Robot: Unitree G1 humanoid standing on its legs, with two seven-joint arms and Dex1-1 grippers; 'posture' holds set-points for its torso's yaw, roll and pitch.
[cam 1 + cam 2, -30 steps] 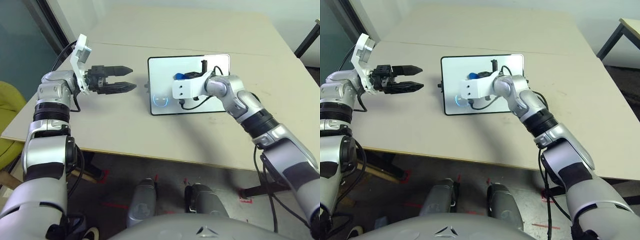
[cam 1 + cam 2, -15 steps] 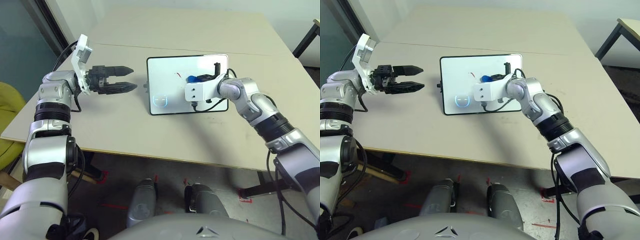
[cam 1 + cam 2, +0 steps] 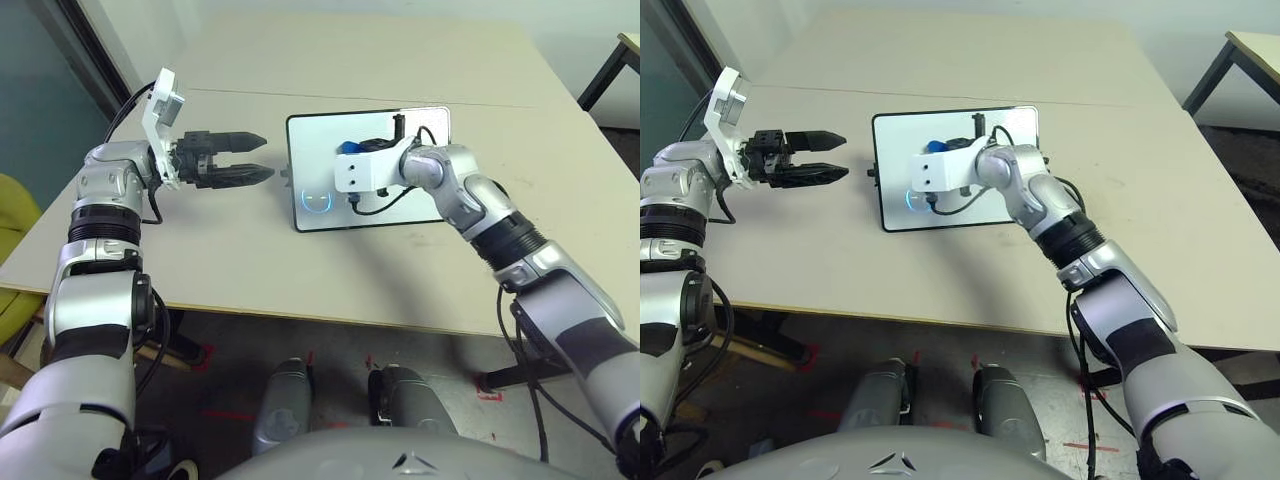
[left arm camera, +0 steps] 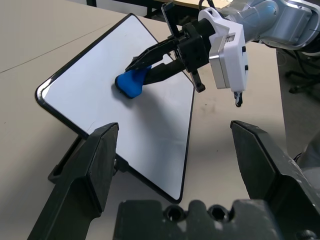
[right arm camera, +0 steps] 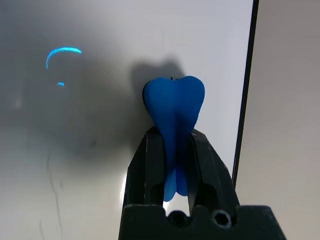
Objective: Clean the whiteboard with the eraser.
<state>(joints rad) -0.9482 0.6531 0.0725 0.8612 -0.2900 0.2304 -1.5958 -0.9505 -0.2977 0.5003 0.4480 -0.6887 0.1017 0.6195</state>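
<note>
Blue and squeezed out of shape, the eraser (image 5: 174, 102) sits pinched between the two black fingers (image 5: 209, 172) of the right pincer (image 4: 145, 61), its free end bulging past the fingertips and pressed down onto the whiteboard (image 3: 317, 142). In the head views the eraser rests on the board's left half, toward the far edge, with the right forearm reaching across the board from the robot's right side. The white block of the right wrist hangs over the middle of the board.

The whiteboard stands tilted on the beige desk (image 3: 200, 250), roughly in the centre, its thin black frame showing all round and a small knob sticking out on its left side. A faint blue curved glint shows on the glossy surface near the board's near-left corner.

The left pincer (image 3: 258, 157) hovers over the desk to the left of the whiteboard, well apart from it, pointing toward the board. Its fingers stand spread with a clear gap and grip nothing. A white bracket rises from the left wrist, tilted upward.
</note>
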